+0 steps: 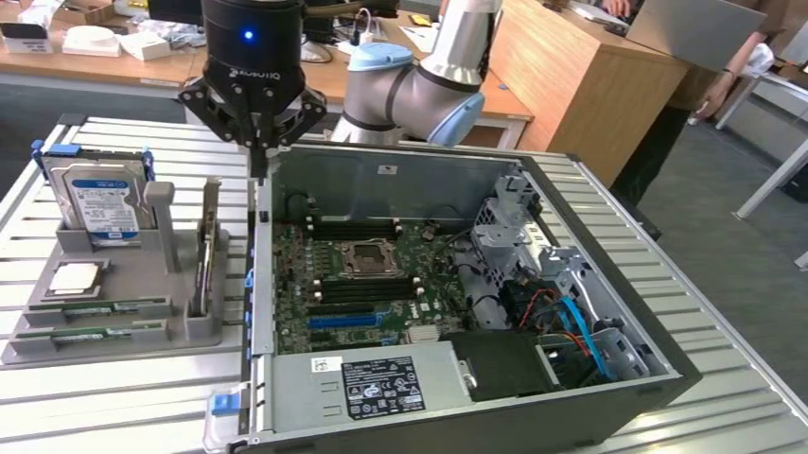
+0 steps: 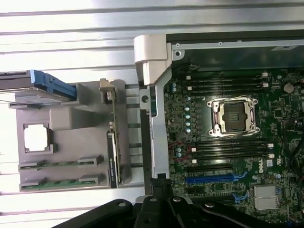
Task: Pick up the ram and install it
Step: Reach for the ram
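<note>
Two green ram sticks (image 1: 95, 307) (image 2: 59, 163) lie flat in the front slots of the grey holder (image 1: 127, 345) (image 2: 71, 116), at the exterior view's left. My gripper (image 1: 259, 156) (image 2: 160, 183) hangs above the open computer case's left wall, behind the holder. Its fingers are shut with nothing between them. The ram sticks are well apart from it. Inside the case, the motherboard (image 1: 366, 284) (image 2: 228, 142) shows dark empty memory slots (image 1: 366, 288) (image 2: 230, 148) on both sides of the processor socket (image 1: 369, 253) (image 2: 235, 114).
The holder also carries a blue-labelled hard drive (image 1: 101, 203), a square silver processor (image 1: 76, 276) (image 2: 37, 137) and an upright card (image 1: 202, 255) (image 2: 114, 142). A power supply (image 1: 378, 383) and cables fill the case's front and right. A person (image 1: 745, 57) stands at the back right.
</note>
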Controlling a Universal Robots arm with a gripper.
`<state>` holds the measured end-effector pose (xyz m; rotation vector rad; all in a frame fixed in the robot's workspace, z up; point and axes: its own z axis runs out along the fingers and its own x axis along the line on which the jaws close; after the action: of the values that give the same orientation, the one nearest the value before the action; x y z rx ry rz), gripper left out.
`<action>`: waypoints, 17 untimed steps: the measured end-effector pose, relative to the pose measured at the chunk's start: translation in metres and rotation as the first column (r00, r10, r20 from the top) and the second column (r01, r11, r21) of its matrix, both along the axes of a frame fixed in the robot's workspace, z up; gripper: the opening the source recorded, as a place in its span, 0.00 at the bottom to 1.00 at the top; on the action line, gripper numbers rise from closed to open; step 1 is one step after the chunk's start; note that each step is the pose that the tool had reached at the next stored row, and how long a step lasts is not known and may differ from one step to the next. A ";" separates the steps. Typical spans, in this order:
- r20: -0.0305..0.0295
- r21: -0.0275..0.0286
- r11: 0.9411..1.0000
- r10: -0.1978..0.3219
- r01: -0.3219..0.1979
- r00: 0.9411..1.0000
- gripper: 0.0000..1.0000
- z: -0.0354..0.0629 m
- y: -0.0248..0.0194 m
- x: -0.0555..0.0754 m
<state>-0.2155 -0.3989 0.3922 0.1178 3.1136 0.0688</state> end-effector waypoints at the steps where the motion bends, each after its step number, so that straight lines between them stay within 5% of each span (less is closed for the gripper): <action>1: 0.000 0.000 1.000 0.000 0.000 1.000 0.10 0.0000 0.0000 -0.002; 17: 0.000 0.000 1.000 0.000 0.000 1.000 0.10 -0.0004 0.0000 -0.031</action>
<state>-0.2468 -0.3988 0.3919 0.1178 3.1136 0.0689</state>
